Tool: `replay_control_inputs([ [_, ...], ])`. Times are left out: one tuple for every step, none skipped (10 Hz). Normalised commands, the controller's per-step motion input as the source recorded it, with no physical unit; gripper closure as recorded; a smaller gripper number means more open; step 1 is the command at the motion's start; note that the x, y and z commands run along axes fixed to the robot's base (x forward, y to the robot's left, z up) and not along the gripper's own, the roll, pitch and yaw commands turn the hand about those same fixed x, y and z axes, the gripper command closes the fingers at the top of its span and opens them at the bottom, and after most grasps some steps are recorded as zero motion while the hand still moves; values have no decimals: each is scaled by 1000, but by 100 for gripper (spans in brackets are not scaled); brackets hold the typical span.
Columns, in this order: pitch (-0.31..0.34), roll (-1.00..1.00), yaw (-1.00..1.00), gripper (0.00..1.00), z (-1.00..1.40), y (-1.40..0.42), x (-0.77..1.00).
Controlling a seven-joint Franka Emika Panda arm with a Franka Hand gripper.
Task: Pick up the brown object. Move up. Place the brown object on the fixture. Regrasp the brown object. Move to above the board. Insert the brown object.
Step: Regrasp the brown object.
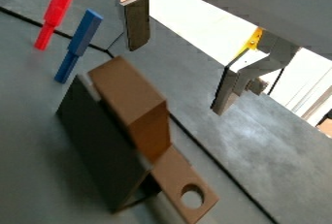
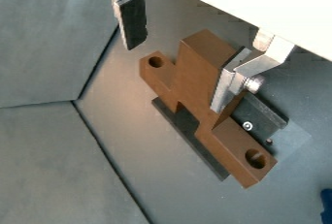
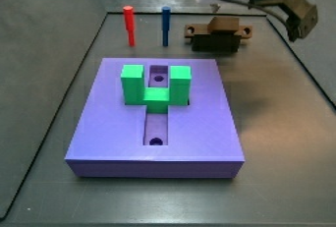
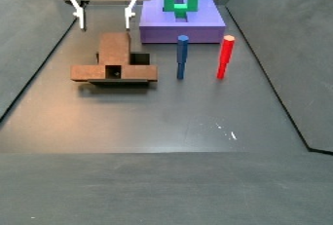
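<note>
The brown object [image 4: 115,46] lies across the dark fixture [image 1: 93,141] on the grey floor. It is a wood-brown piece with a raised block and a flat bar with a round hole [image 1: 192,196] at its end. My gripper [image 4: 105,15] hangs open just above and behind it, touching nothing. In both wrist views the brown object [image 2: 195,73] sits below the fingers [image 2: 131,19], off to one side of the gap, with nothing between the pads. The lavender board [image 3: 197,113] lies apart, its dark groove [image 3: 156,123] showing round holes.
A green U-shaped block [image 3: 155,84] stands on the board over the groove. A red peg [image 4: 225,56] and a blue peg [image 4: 182,56] stand upright beside the fixture. Dark walls edge the floor.
</note>
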Motion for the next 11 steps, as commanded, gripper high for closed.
replay_control_inputs([
  [229, 249, 0, 0, -197, -77, 114],
  [194, 254, 0, 0, -120, 0, 0],
  [131, 160, 0, 0, -94, 0, 0],
  [131, 154, 0, 0, -80, 0, 0],
  [129, 77, 0, 0, -3, 0, 0],
  [23, 0, 0, 0, 51, 0, -37],
  [0, 0, 0, 0, 31, 0, -183],
  [0, 0, 0, 0, 37, 3, -269],
  [0, 0, 0, 0, 17, 77, -391],
  [-11, 14, -26, 0, 0, 0, -331],
  [86, 20, 0, 0, -43, -140, 174],
])
